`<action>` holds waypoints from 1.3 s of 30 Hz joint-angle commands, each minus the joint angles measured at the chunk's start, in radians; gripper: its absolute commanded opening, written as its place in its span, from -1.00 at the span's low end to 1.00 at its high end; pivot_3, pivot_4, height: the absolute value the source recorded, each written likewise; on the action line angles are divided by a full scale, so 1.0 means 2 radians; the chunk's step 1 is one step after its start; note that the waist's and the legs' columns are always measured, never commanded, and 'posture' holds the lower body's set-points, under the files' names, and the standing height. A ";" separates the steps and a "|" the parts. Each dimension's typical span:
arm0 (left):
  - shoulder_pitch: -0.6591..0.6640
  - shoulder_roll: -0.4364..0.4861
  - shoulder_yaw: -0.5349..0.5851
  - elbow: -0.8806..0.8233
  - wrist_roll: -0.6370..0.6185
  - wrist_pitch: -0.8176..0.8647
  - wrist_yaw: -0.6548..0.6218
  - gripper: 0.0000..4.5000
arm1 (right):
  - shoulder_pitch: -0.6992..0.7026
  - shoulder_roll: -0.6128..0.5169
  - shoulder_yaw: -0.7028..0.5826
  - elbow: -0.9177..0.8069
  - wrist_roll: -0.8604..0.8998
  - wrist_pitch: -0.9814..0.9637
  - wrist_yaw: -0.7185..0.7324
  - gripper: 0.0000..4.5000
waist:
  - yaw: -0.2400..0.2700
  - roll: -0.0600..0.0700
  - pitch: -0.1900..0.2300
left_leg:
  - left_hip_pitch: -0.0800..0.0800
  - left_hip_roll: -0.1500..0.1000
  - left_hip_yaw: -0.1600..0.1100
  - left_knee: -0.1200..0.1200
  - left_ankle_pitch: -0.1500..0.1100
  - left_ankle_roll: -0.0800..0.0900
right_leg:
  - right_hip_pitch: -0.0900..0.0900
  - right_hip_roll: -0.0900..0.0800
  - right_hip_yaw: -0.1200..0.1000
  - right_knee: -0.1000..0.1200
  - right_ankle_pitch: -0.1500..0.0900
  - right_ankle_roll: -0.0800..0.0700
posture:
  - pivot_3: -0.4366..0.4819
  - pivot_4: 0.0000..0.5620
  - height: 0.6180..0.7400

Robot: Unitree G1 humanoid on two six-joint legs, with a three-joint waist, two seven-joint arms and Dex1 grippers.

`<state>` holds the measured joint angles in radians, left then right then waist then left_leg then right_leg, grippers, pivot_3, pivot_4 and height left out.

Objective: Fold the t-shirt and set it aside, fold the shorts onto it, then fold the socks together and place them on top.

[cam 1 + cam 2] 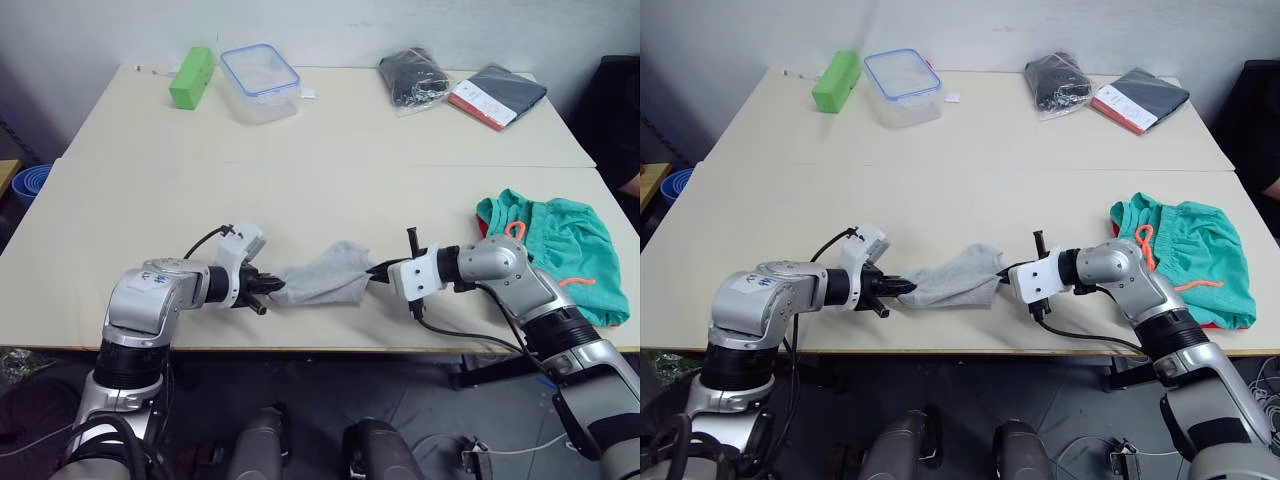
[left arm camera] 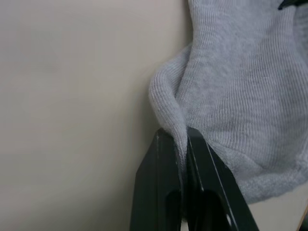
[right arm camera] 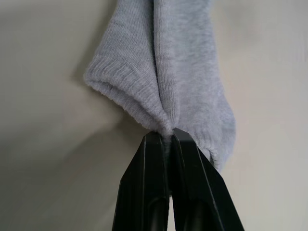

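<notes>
The left gripper point(image 1: 262, 287) is clamped on one end of the socks point(image 1: 320, 276), with a fold of the grey knit pinched tight between its two black fingers, as the left wrist view shows. The right gripper point(image 1: 383, 270) is clamped on the opposite end, where the ribbed cuff is gathered into a small bunch between the fingers. The socks hang stretched between both grippers, low over the near edge of the table point(image 1: 300, 180), and I cannot tell if the middle part touches the surface. To the right, near the right arm, lie the shorts point(image 1: 560, 250), teal-green with the orange drawstring, in a loose heap more than a neat fold; a thin red edge shows under them in the right eye view, which is probably the t-shirt point(image 1: 1207, 324). So in my judgement the task is at its last step, the folding of the socks. To do it well, both grippers should keep their hold firm and bring one end over the other evenly, so the edges meet and no layer slips out. After that the bundle must travel to the right and come down on the middle of the shorts, not on the sloping border, where it could roll off.
</notes>
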<state>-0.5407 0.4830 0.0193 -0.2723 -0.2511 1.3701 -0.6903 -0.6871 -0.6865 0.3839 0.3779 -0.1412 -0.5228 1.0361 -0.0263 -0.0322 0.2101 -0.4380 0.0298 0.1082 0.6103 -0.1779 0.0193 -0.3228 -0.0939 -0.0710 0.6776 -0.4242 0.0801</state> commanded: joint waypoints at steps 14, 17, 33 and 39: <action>0.018 0.176 -0.046 -0.075 -0.040 -0.320 -0.174 0.55 | 0.075 -0.066 -0.091 -0.212 0.060 0.165 0.019 0.30 | 0.001 0.001 0.000 | 0.000 0.000 0.000 -0.001 -0.001 -0.001 | 0.001 0.000 -0.001 -0.002 0.000 0.000 | -0.05 -0.47 1.00; -0.002 0.170 -0.092 -0.043 -0.010 -0.378 -0.188 0.55 | 0.079 -0.064 -0.100 -0.245 0.079 0.208 0.023 0.30 | 0.001 0.001 0.000 | 0.000 0.000 0.000 -0.001 -0.001 -0.001 | 0.001 0.000 -0.001 -0.002 0.000 0.000 | -0.05 -0.47 1.00; -0.052 0.104 -0.232 0.087 0.122 -0.521 -0.226 -0.69 | 0.131 -0.066 -0.139 -0.411 0.189 0.409 0.015 0.30 | 0.001 0.001 0.000 | -0.001 0.000 0.000 -0.001 -0.001 0.000 | 0.000 0.000 -0.001 -0.002 0.000 0.000 | -0.05 -0.47 1.00; -0.061 0.107 -0.214 0.084 0.104 -0.523 -0.257 -1.00 | 0.141 -0.067 -0.138 -0.412 0.182 0.408 0.005 0.30 | 0.001 0.001 0.000 | -0.001 0.000 -0.001 -0.001 -0.001 0.000 | 0.000 0.000 -0.001 -0.002 0.000 0.000 | -0.05 -0.47 1.00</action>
<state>-0.6381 0.6873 -0.4403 -0.0984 -0.0244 0.3367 -1.1789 -0.4064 -0.8097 0.1417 -0.4187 0.2207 0.3054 1.0553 -0.0242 -0.0301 0.2098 -0.4403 0.0299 0.1069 0.6091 -0.1797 0.0190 -0.3224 -0.0935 -0.0738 0.6732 -0.4247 0.0794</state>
